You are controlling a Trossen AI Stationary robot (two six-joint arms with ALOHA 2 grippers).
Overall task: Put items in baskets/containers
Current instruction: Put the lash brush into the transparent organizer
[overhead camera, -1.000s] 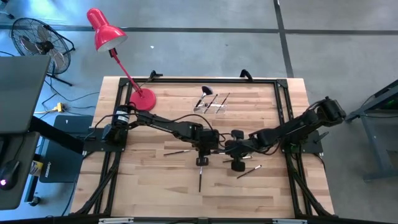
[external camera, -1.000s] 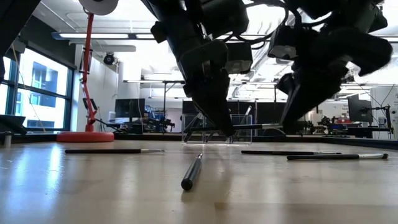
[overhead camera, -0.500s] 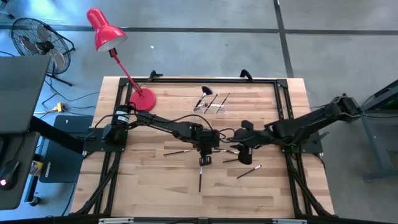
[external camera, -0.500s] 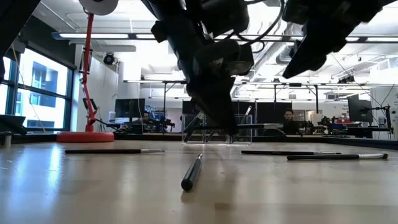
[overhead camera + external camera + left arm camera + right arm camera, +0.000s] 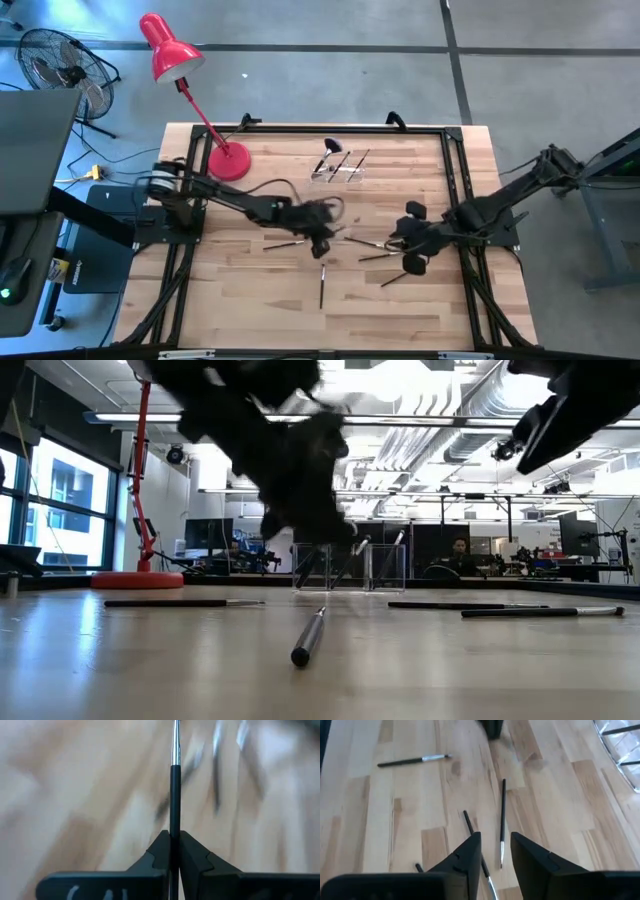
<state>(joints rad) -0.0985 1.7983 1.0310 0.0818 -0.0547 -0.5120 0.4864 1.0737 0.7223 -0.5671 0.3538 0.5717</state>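
My left gripper hangs over the middle of the table, shut on a thin brush with a dark handle and a silvery ferrule. My right gripper is open and holds nothing. It hangs above the wood right of centre, over loose brushes. The clear holder stands at the far middle with several brushes leaning in it. Other brushes lie flat on the wood. My left gripper pinches the brush's dark handle between its two fingers. The handle runs straight out ahead along the fingers, ferrule end forward. The brush is lifted clear of the table.
A red desk lamp stands on its round base at the far left. In the low view one dark brush points toward the near edge, and others lie crosswise. Black frame rails run along the table's sides.
My right gripper has let go of the brush that both grippers held, risen, and drawn back toward the table's right edge. My left gripper keeps the brush, has pulled slightly toward the left edge and has rolled and tipped, blurred in motion.
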